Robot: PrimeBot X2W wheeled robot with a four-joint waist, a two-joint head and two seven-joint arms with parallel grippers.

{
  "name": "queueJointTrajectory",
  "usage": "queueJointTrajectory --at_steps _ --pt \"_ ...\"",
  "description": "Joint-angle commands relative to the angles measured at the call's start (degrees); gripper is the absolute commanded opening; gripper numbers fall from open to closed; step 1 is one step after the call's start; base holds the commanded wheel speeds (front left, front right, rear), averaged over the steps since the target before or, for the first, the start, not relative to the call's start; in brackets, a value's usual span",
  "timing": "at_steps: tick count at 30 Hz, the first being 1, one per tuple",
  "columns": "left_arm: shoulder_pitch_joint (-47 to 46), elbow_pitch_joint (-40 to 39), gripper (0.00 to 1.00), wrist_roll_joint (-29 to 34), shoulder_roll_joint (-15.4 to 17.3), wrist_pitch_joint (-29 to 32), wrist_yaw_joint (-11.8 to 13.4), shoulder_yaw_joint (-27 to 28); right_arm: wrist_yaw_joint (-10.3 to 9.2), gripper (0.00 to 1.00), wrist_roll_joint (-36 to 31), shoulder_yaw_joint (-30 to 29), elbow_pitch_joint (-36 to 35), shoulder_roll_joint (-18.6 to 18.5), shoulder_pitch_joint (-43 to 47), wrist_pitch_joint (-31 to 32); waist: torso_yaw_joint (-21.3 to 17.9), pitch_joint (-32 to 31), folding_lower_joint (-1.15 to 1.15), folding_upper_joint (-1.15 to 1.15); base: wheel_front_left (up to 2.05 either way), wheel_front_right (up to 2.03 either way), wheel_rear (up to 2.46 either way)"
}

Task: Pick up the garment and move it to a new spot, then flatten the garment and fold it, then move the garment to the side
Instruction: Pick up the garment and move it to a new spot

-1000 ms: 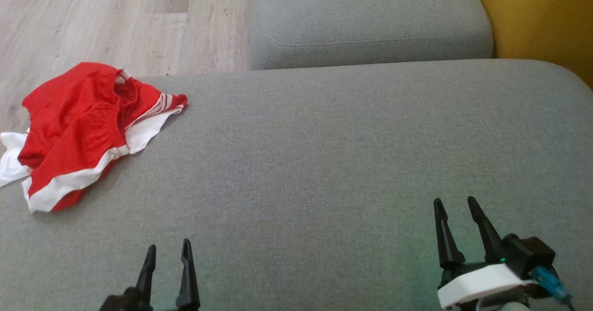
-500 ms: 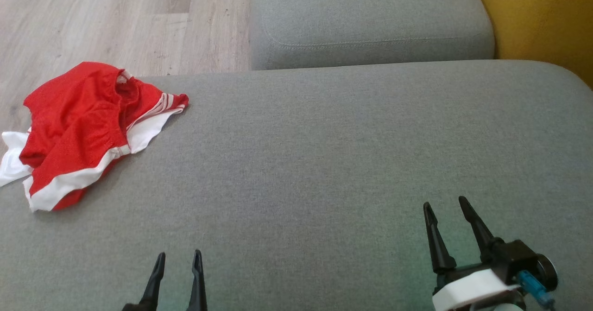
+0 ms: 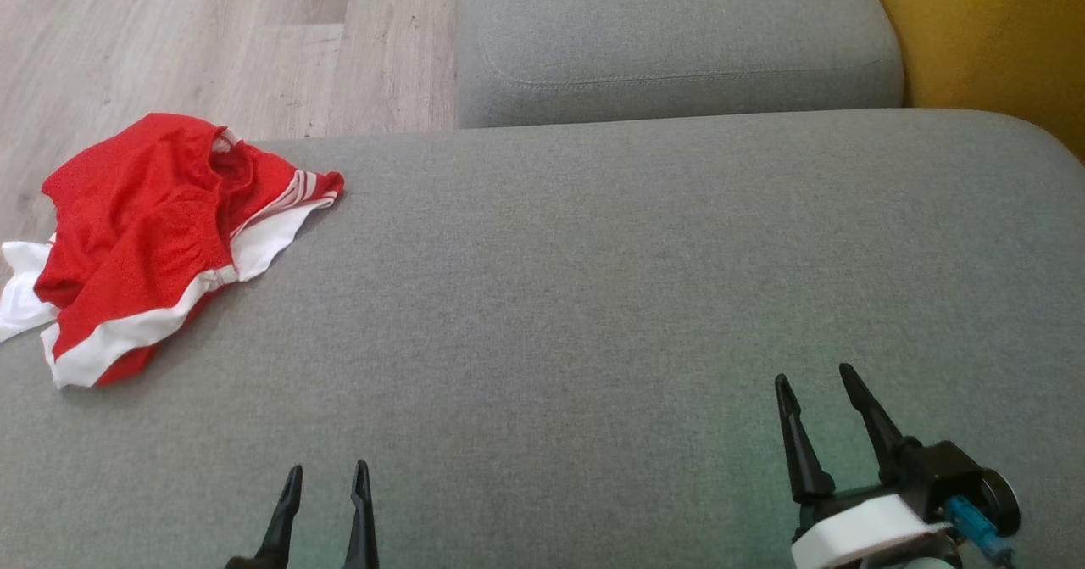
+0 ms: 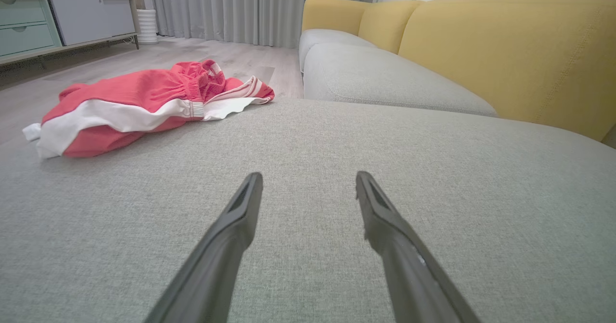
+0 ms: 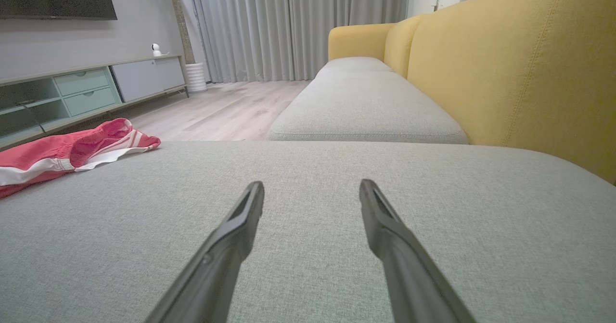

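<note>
The garment (image 3: 144, 238), red shorts with white trim, lies crumpled at the far left corner of the grey sofa cushion (image 3: 593, 298), partly hanging over its edge. The left wrist view has the garment (image 4: 139, 104) ahead to the left; in the right wrist view the garment (image 5: 62, 152) sits at the left edge. My left gripper (image 3: 327, 471) is open at the bottom of the head view, well short of the shorts and to their right. At the lower right my right gripper (image 3: 814, 374) is open too, nothing between its fingers. Both hover low over bare cushion.
A second grey seat cushion (image 3: 678, 43) adjoins at the back, with the yellow sofa back (image 3: 983, 35) to the right. Wooden floor (image 3: 212, 43) lies beyond the cushion's far-left edge. A low cabinet (image 5: 72, 92) and curtains (image 5: 298, 24) stand across the room.
Both grippers pulled back toward the bottom of the head view over the first half second, the left also shifting right and the right shifting left, then held still. The garment has not moved.
</note>
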Motion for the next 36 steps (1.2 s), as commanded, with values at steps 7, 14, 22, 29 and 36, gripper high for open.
queueJointTrajectory --at_steps 7,14,22,29,36 --pt "-1.73 -1.35 1.00 -0.11 0.16 -0.71 0.31 1.32 0.44 1.00 -0.13 1.19 -1.62 -0.51 -0.85 -0.62 0.24 -0.04 0.00 0.00 0.00 0.00 0.00" --pt "-2.62 -1.39 1.00 0.07 0.29 -0.71 0.30 1.25 0.44 1.00 0.01 0.55 -2.12 -0.51 -0.43 -0.62 3.62 0.12 0.00 0.00 0.00 0.00 0.00" --pt "-3.08 -2.53 1.00 0.20 1.18 -0.71 0.78 2.21 0.44 1.00 0.65 1.04 -2.78 -0.51 -0.85 -0.62 13.20 0.46 0.00 0.00 0.00 0.00 0.00" --pt "-2.94 -2.91 1.00 0.14 1.49 -0.71 0.85 2.48 0.44 1.00 0.94 1.31 -2.71 -0.51 -1.36 -0.62 19.41 0.59 0.00 0.00 0.00 0.00 0.00" --pt "-2.85 -3.03 1.00 0.27 1.75 -0.71 0.87 2.24 0.44 1.00 1.43 2.18 -2.61 -0.51 -1.69 -0.62 22.78 0.54 0.00 0.00 0.00 0.00 0.00"
